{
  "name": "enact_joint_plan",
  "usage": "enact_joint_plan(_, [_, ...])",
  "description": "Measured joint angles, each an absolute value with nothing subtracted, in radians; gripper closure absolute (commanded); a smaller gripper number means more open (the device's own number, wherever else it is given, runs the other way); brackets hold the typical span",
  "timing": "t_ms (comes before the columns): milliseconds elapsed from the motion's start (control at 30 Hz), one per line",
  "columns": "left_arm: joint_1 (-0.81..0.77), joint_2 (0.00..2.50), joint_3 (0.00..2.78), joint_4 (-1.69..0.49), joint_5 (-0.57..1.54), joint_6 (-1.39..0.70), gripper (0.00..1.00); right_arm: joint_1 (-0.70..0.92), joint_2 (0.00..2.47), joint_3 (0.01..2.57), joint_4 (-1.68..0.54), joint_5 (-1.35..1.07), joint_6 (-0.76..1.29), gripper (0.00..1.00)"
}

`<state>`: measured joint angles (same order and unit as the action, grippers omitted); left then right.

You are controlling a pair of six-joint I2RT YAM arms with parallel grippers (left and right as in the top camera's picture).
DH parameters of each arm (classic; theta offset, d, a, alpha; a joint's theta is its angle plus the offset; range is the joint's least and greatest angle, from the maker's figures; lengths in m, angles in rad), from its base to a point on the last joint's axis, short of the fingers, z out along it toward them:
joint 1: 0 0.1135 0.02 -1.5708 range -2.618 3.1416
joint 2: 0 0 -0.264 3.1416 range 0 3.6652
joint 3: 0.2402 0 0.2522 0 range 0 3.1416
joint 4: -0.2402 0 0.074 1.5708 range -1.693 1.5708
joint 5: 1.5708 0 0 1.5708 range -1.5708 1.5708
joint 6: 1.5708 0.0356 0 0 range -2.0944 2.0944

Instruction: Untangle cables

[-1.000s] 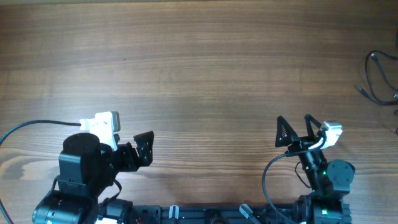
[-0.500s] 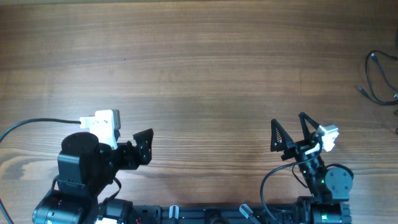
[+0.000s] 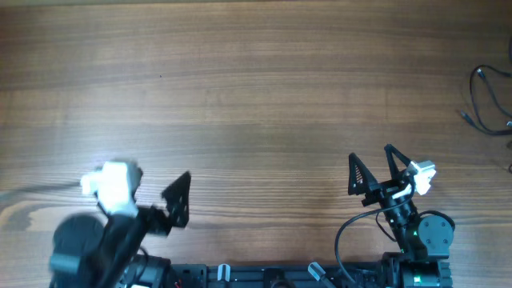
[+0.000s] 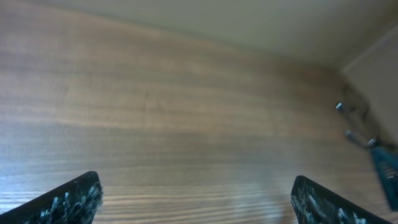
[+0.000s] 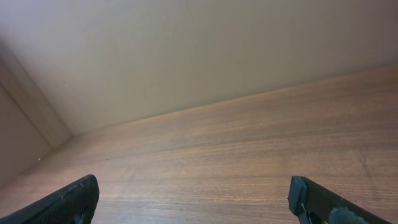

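The cables (image 3: pixel 488 100) are thin black wires lying in loose loops at the table's far right edge, partly cut off by the frame. They also show, blurred, at the right of the left wrist view (image 4: pixel 359 124), with tiny plug ends. My left gripper (image 3: pixel 176 202) is open and empty at the front left, far from the cables; its fingers are wide apart in the left wrist view (image 4: pixel 199 202). My right gripper (image 3: pixel 370 170) is open and empty at the front right, over bare wood (image 5: pixel 196 199). No cable shows in the right wrist view.
The wooden table (image 3: pixel 256 88) fills the overhead view. The arm bases stand along the front edge. A pale wall rises beyond the table's far edge in the right wrist view (image 5: pixel 186 56). A dark blurred shape (image 4: pixel 387 171) sits at the right edge of the left wrist view.
The left arm has risen a little and turned and is motion-blurred now. The right gripper shifted slightly left, then held still. The cables have not moved.
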<state>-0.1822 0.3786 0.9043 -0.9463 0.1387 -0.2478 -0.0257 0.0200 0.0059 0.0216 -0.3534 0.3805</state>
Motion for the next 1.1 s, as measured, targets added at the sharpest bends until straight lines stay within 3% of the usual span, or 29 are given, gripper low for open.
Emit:
enact_joint_plan(367, [-0.182, 0.059, 0.905, -1.089, 0.109, -0.401, 0.00, -0.025, 0.019, 0.006, 0.022, -0.353, 0.381, 0.00])
enact_joint_plan(733, [-0.182, 0.012, 0.901, -1.135, 0.075, -0.472, 0.00, -0.025, 0.019, 0.006, 0.022, -0.354, 0.381, 0.00])
enact_joint_plan(867, [-0.182, 0.009, 0.840, -1.038, 0.072, -0.442, 0.00, -0.025, 0.019, 0.006, 0.020, -0.354, 0.381, 0.00])
enact_joint_plan(1100, [-0.182, 0.009, 0.506, -0.601, 0.100, -0.400, 0.00, -0.025, 0.017, 0.006, 0.022, -0.353, 0.381, 0.00])
